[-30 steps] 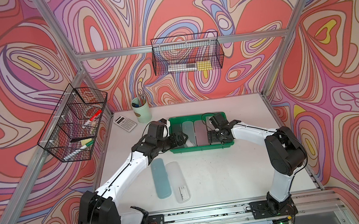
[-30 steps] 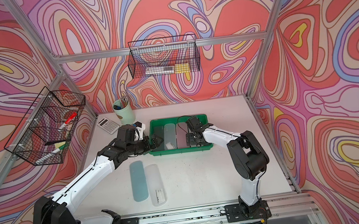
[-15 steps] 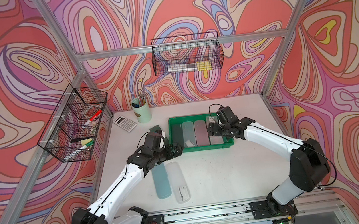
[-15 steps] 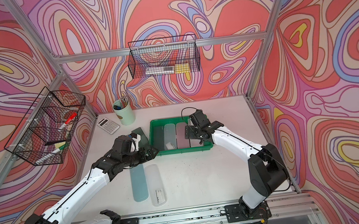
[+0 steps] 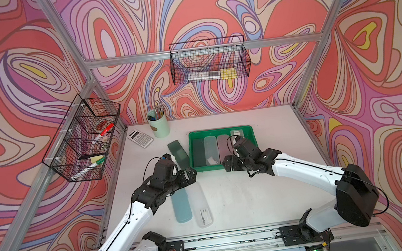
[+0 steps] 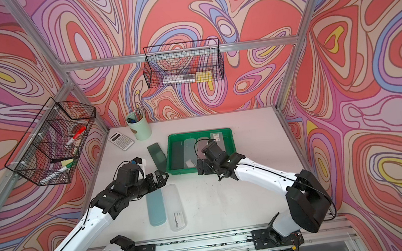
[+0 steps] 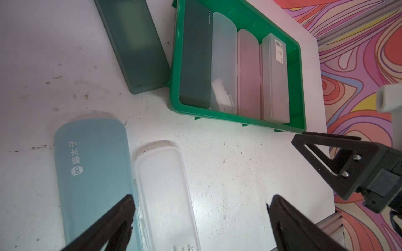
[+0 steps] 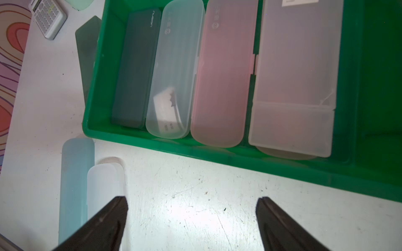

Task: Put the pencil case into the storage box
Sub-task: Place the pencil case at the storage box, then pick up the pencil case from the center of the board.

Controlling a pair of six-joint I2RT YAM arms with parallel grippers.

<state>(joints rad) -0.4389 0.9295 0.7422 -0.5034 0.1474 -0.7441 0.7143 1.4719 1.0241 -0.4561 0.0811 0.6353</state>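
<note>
On the table (image 5: 254,190), blue pencil case (image 5: 182,208) lies front-to-back; left pincer (image 7: 201,198) and right pincer (image 8: 191,198) gape, empty.

We note glossy green plastic on the storage box (image 8: 282,168), frosted, semi-clear plastic on the pencil cases (image 8: 221,82), a matt white bench (image 8: 195,206) flecked with scuffs, black metal wire in the baskets (image 5: 209,62), and brushed aluminium framing (image 5: 134,58).

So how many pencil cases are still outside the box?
3: dark green case beside the storage box; blue case and clear case side by side in front of it. None seems hidden.
</note>
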